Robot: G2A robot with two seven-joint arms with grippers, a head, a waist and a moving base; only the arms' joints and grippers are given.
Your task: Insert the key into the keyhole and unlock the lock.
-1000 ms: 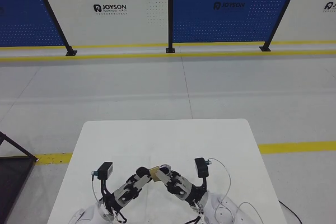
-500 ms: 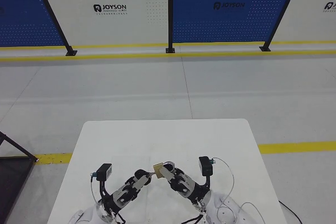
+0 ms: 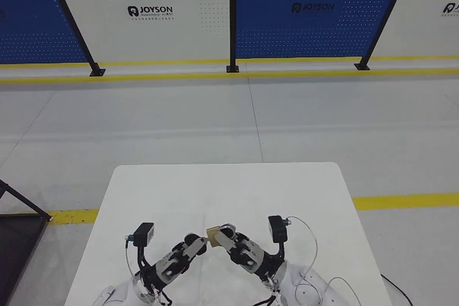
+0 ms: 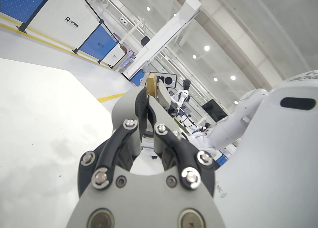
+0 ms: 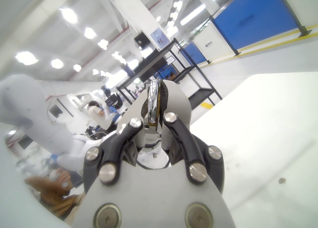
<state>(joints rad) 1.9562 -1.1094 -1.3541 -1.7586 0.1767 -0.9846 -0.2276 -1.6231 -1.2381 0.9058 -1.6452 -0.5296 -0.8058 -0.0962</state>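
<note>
Both grippers meet above the near edge of the white table (image 3: 222, 183). My right gripper (image 3: 221, 234) (image 5: 156, 90) is shut on the padlock (image 3: 212, 232), whose chrome shackle (image 5: 152, 102) and a strip of brass body show between its fingers. Its brass body points toward my left gripper (image 3: 202, 240) (image 4: 152, 90). That gripper is shut on a thin piece, seemingly the key (image 4: 150, 87), mostly hidden at the fingertips. Key tip and lock touch or nearly touch; the keyhole is hidden.
The tabletop beyond the grippers is bare white, with rounded far corners. Loose white cables (image 3: 310, 252) hang by the right arm. A black rack (image 3: 8, 203) stands off the table's left side.
The right gripper with the lock drew slightly right and away half a second ago, then came back against the left gripper's tip. The left arm barely moved.
</note>
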